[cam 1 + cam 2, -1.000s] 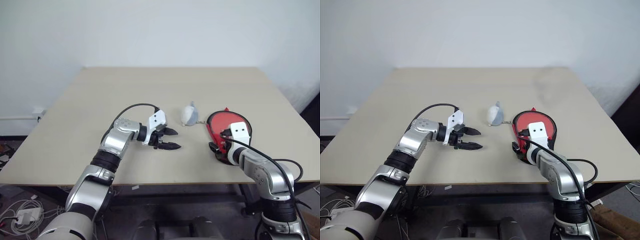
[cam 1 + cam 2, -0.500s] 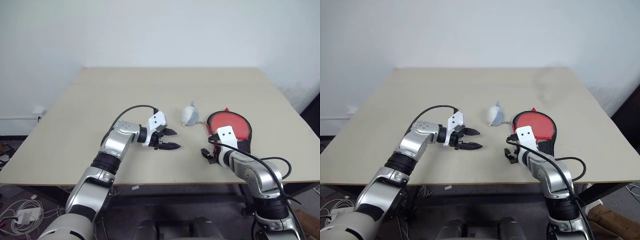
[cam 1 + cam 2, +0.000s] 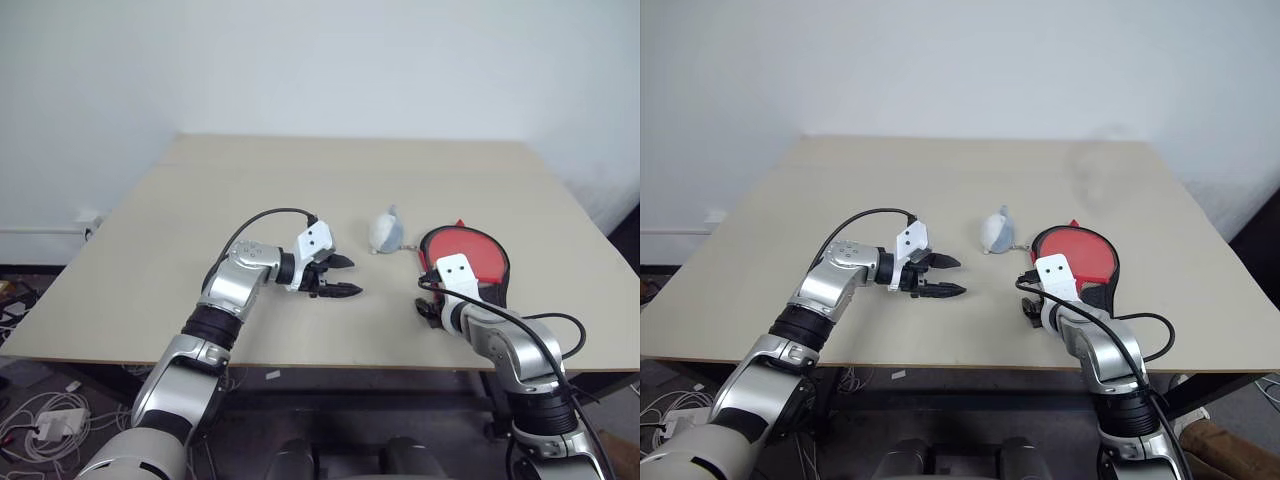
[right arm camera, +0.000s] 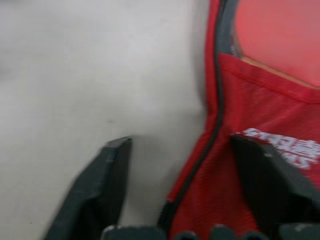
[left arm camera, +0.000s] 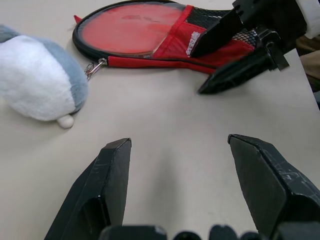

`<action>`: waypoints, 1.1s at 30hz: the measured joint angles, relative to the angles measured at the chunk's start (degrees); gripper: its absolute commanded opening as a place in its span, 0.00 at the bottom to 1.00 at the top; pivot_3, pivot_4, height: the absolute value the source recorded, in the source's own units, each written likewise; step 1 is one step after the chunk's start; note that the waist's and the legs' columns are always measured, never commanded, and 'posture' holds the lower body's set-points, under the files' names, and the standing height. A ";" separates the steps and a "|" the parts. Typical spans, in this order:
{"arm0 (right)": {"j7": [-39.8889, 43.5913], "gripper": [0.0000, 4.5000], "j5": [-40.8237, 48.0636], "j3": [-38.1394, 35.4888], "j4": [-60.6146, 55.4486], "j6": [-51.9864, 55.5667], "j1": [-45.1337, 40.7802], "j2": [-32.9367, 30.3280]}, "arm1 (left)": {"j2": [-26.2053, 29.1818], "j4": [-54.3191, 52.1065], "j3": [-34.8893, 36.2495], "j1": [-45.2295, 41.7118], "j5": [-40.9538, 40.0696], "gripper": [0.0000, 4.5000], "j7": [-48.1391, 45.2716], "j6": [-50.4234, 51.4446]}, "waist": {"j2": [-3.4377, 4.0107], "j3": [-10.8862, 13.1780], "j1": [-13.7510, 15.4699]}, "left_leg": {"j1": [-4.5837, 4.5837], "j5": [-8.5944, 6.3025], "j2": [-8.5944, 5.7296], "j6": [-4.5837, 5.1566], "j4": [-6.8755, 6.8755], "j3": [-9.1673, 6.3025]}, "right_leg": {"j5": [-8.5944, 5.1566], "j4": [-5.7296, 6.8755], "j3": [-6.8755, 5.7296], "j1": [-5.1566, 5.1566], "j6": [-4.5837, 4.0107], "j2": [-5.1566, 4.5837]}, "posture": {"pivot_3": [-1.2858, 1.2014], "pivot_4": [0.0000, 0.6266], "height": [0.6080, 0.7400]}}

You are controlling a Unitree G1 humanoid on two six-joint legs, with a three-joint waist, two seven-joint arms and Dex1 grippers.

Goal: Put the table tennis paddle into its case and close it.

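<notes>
Now our right pincer (image 3: 1032, 308) has narrowed, straddling the case (image 3: 1077, 258) rim right of the table's middle, likely gripping next; our left pincer (image 3: 948, 277) hovers spread.

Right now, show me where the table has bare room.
The table is bare behind both arms and left of the left gripper. Crowded: right front, where plush toy, case and right gripper cluster.

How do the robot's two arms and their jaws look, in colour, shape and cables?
Both arms have silver-grey metal segments with black joint rings. Each wrist carries a white angular block with two small dark dots. The left gripper and right gripper each have two black, pointed, wedge-shaped fingers. A thin black cable loops over each forearm to the wrist.
</notes>
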 measured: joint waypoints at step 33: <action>13.65 0.01 12.48 -8.34 -10.30 7.90 -0.97 -1.25 | 0.44 3.15 3.65 -4.47 -1.61 0.73 -0.16 2.84 | 0.22 0.13 -0.36 | -0.09 0.00 -0.05 0.00 -0.08 -0.44 | -0.01 -0.03 -0.37 -0.01 0.00 0.02 | 0.52 0.00 1.00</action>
